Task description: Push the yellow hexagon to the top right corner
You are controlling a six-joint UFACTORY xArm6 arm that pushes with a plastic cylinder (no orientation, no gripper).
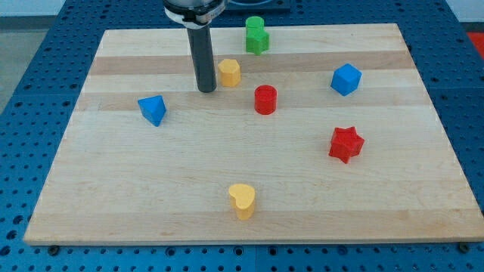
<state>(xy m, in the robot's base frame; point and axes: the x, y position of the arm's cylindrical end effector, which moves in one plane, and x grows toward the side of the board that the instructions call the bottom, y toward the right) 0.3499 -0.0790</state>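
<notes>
The yellow hexagon [230,72] sits on the wooden board [113,189], above the middle and a little left of centre. My tip [206,90] stands on the board right beside the hexagon, on its left and slightly below, close to touching it. The dark rod rises from there to the view's top edge.
A green block [257,35] stands near the top edge, right of the rod. A red cylinder [265,100] is just below right of the hexagon. A blue cube [345,79] is at the right, a blue triangular block [153,110] at the left, a red star [345,144] at the lower right, a yellow heart [243,201] at the bottom middle.
</notes>
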